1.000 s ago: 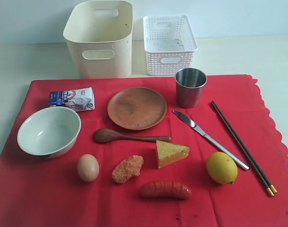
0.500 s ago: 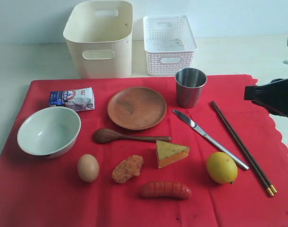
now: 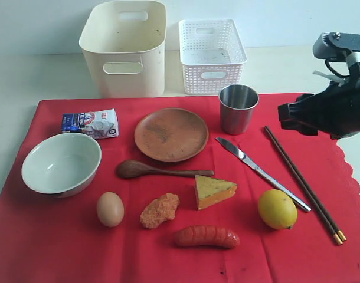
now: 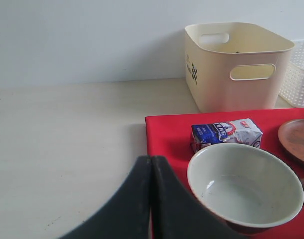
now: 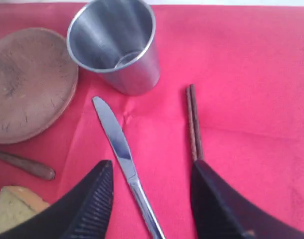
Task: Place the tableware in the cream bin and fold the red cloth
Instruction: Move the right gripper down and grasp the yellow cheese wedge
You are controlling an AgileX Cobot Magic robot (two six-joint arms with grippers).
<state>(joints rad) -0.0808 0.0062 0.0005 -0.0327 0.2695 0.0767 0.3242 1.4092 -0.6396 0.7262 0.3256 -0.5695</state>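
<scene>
Exterior view: the red cloth (image 3: pixel 62 253) lies flat on the table (image 3: pixel 26 76). The cream bin (image 3: pixel 124 65) stands behind its far edge, beside a white basket (image 3: pixel 212 76). The bowl (image 3: pixel 61 163), plate (image 3: pixel 171 134), spoon (image 3: pixel 162 171), cup (image 3: pixel 238 108), knife (image 3: pixel 261 173) and chopsticks (image 3: pixel 302 184) all rest on the cloth. The right claw (image 3: pixel 289 118) hangs to the right of the cup.

Left wrist view: the left claw (image 4: pixel 151 167) is pressed closed and empty, beside the bowl.

Right wrist view: the right claw's fingers (image 5: pixel 97 199) stand apart, gripping nothing, above the knife and chopsticks.
</scene>
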